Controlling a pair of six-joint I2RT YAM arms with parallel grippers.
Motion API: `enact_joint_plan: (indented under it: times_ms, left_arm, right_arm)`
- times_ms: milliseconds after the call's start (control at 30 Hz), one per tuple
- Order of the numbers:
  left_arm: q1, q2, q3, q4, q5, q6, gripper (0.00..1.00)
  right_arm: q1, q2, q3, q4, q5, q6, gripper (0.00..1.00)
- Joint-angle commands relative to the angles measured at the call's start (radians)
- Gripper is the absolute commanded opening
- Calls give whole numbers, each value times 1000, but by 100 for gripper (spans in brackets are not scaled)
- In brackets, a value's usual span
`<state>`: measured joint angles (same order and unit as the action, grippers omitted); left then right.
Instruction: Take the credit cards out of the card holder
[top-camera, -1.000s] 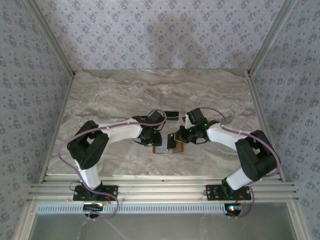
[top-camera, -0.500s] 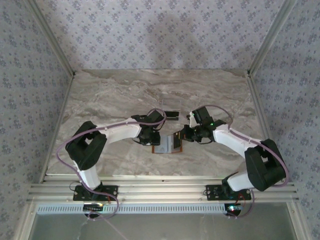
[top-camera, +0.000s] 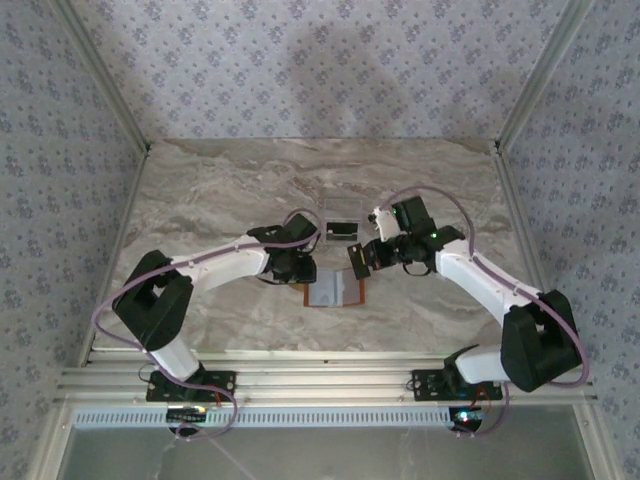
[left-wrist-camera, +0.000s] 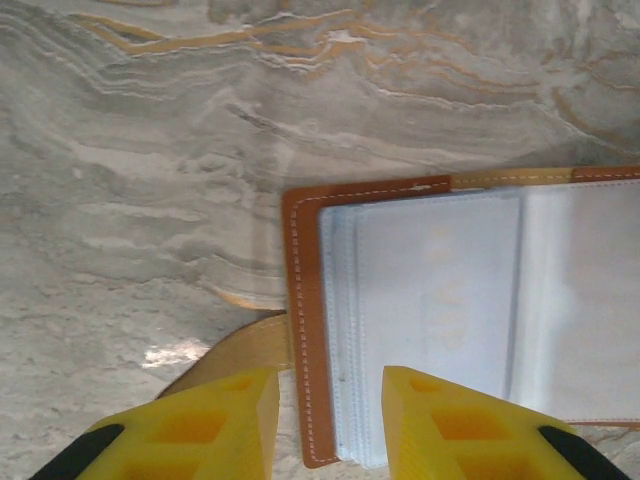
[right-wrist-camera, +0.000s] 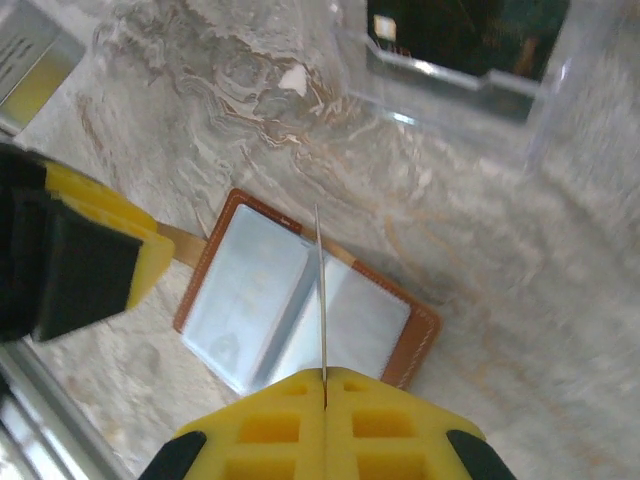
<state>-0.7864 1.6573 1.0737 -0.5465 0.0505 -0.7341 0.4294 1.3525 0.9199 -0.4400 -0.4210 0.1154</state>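
The marble table (top-camera: 200, 200) spreads out under both my arms, which bend in toward its middle. Seen from above, the clear plastic tray (top-camera: 325, 228) sits close to the table's centre, and a dark card (top-camera: 343, 230) lies flat inside it. In my right wrist view the tray's wall (right-wrist-camera: 470, 95) stands at 1 o'clock.

The card holder (top-camera: 335, 293) lies open and flat on the table at 6 o'clock from the tray, just apart from it. Its tan leather rim frames pale, clear sleeves (left-wrist-camera: 420, 320). A thin tan tab (left-wrist-camera: 255, 345) sticks out from its 9 o'clock edge.

My left gripper (top-camera: 306, 280) is at that same 9 o'clock edge. Its jaws are partly open and clamp nothing. In my left wrist view, one yellow finger (left-wrist-camera: 215, 425) is over the tab and the other (left-wrist-camera: 450, 425) is over the sleeves, with the stitched leather edge in the gap between them. I cannot tell whether the tips press on it.

My right gripper (top-camera: 362, 258) hangs above the holder's 1 o'clock corner, between holder and tray. Its jaws are closed tight on a credit card (top-camera: 356, 264), which is lifted clear of the sleeves. My right wrist camera sees that card edge-on, as a thin line (right-wrist-camera: 321, 300) rising from my pinched yellow fingertips (right-wrist-camera: 380, 400), with the open holder (right-wrist-camera: 260, 290) on the table beneath it.
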Motion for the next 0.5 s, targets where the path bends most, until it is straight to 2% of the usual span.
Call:
enact_joint_plan:
  times_ms: [0,133,467]
  left_arm:
    - [22,-50,-37,19,-15,-2,33]
    - [55,-106,-97,66,0,-18,34]
    - [112,-235,-188,86,-9,-21,35]
  right_arm:
    - [-3,15,87,-107,15,-295,4]
    - [-12,45,160,-156,24,-501,0]
    - [-11,214,401,-310,135,-816,0]
